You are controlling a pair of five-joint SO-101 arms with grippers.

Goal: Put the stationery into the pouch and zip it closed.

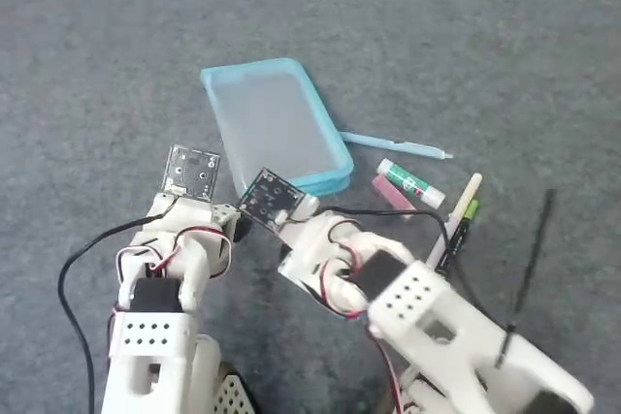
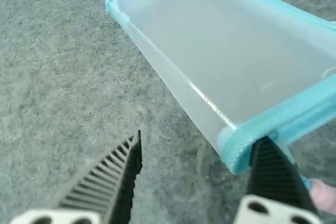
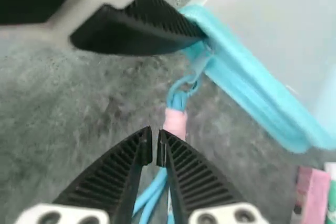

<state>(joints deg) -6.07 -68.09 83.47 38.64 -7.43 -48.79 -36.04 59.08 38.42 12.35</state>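
Grey carpet (image 1: 97, 94), teal pouch (image 1: 272, 123), left pincer (image 2: 199, 140) apart at its corner, right pincer (image 3: 155, 136) shut beside zip pull (image 3: 175, 120)

The desk (image 1: 97, 65) was covered in grey, carpet-like felt. On it a turquoise-edged, translucent pouch (image 1: 277, 123) lay flat. Just beside the pouch lay a light blue pen (image 1: 393, 145), a white glue stick (image 1: 410, 183) touching a pink eraser (image 1: 391, 193), and nearby a cream pen (image 1: 464, 199) alongside a green-tipped black pen (image 1: 461, 225).
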